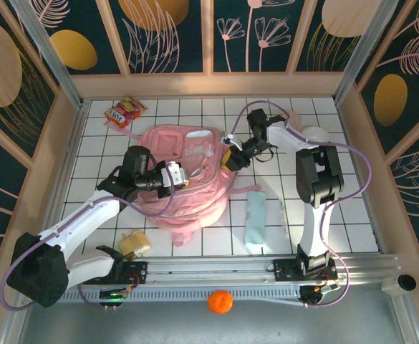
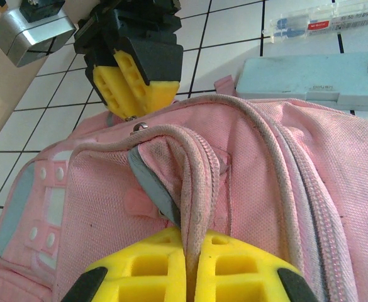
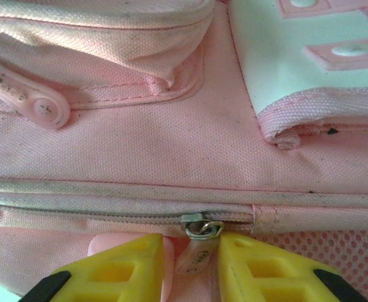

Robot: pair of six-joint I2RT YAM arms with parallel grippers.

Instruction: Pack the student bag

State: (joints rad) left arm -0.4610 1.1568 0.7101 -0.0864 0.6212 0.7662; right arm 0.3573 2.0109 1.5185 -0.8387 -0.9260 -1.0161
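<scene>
1. The student bag (image 1: pixel 184 172), pale pink, lies flat at the middle of the white-tiled desk (image 1: pixel 338 236)
2. The left hand (image 2: pixel 190 264) is clenched on a fold of the bag's zip edge
3. The right hand (image 3: pixel 193 264) sits at the bag's right side, its yellow fingers (image 3: pixel 117 270) partly parted either side of the pink zip pull (image 3: pixel 193 255); whether they grip it I cannot tell
4. A pale blue case (image 1: pixel 256 218) lies just right of the bag

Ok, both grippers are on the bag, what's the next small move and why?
Probably close the right gripper fully on the zip pull: it sits between the yellow fingers, apparently not yet pinched. The left gripper is shut on the bag edge, bracing it.
</scene>
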